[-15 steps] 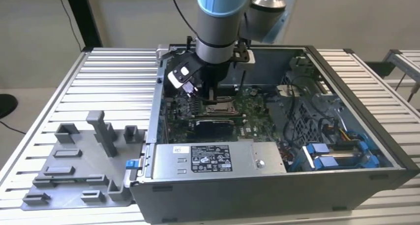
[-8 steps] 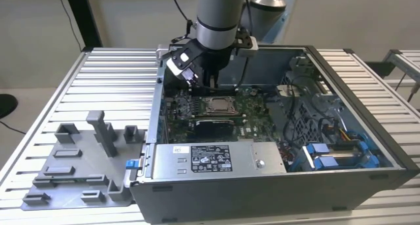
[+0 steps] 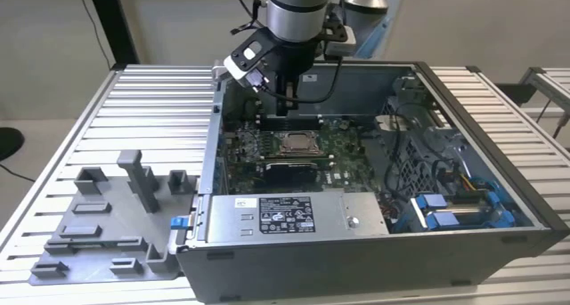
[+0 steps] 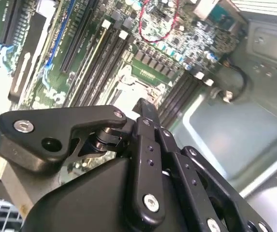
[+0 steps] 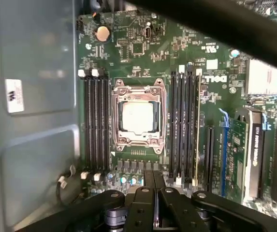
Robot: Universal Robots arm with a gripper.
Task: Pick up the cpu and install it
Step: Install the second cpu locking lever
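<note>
The cpu (image 3: 297,143) lies flat in its metal-framed socket (image 5: 163,116) on the green motherboard inside the open computer case (image 3: 463,251). Its silvery top (image 5: 138,117) is bare and nothing covers it. My gripper (image 3: 283,110) hangs inside the case, above the board and just behind the socket in the exterior view. It is apart from the cpu. In both wrist views its black fingers (image 5: 148,186) lie together, shut, with nothing between them. In the second wrist view the gripper (image 4: 143,104) hides part of the socket.
Memory slots (image 5: 94,130) flank the socket on both sides. A grey power supply box (image 3: 294,215) sits at the case front, and blue drive brackets (image 3: 445,208) and cables lie at the exterior view's right. A grey fixture plate (image 3: 107,231) with upright holders lies on the slatted table.
</note>
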